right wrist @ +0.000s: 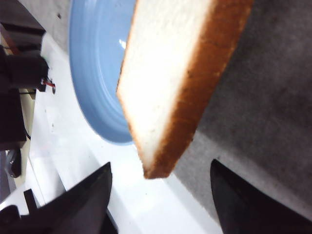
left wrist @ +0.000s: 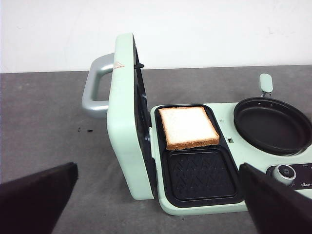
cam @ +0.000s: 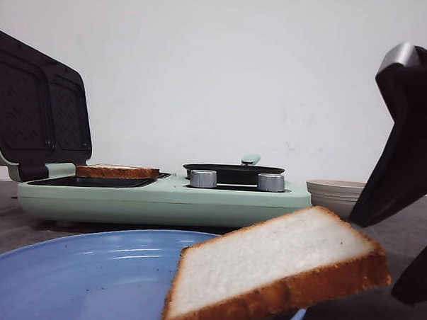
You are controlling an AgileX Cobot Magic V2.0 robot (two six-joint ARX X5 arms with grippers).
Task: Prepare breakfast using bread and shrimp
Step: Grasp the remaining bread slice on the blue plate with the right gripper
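Observation:
One bread slice (cam: 279, 273) lies tilted, its low end in the blue plate (cam: 88, 268) and its high end past the plate's right rim. My right gripper (cam: 374, 260) is open with a dark finger on each side of that high corner. In the right wrist view the bread's corner (right wrist: 168, 112) sits between the fingers (right wrist: 83, 200) without touching them. A second bread slice (left wrist: 187, 126) lies in the far compartment of the open mint-green sandwich maker (left wrist: 131, 146). My left gripper (left wrist: 157, 170) hovers open and empty well back from the maker. No shrimp shows.
The maker's lid (cam: 38, 110) stands upright at the left. A black pan (cam: 234, 174) with a mint handle sits on the maker's right side, behind two silver knobs (cam: 203, 179). A beige ribbed bowl (cam: 334, 196) stands to the right of the maker.

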